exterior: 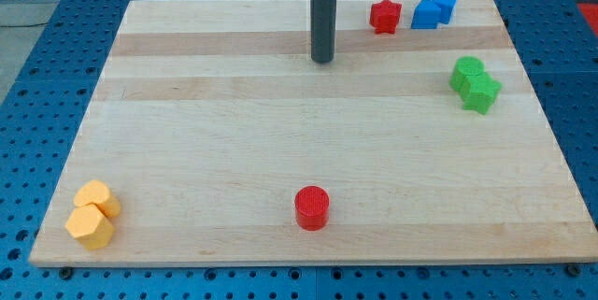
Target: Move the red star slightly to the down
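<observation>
The red star (384, 16) lies near the view's top edge of the wooden board (234, 141), right of centre. My tip (322, 59) is the lower end of the dark rod. It rests on the board to the left of the red star and a little lower, apart from it by about one star's width. Nothing touches the star on its left side.
Two blue blocks (434, 9) sit just right of the red star. Two green blocks (475, 84) lie at the right edge. A red cylinder (312, 207) stands at bottom centre. A yellow heart and a yellow hexagon lie at the bottom left corner.
</observation>
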{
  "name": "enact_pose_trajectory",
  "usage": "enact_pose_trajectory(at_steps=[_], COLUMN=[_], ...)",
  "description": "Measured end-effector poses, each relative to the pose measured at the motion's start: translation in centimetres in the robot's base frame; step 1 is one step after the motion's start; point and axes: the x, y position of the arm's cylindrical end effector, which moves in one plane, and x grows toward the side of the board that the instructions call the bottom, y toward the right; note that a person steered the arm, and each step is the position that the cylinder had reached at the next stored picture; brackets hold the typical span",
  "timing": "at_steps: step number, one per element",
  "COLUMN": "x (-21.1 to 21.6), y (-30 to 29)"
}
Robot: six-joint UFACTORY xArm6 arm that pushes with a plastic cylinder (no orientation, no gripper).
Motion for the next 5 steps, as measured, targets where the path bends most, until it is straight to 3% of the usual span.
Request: enact_pose_trajectory(at_steps=[2,3,5], x=[-9.4,-11.5,-11.3], y=[1.5,5.5,10.6])
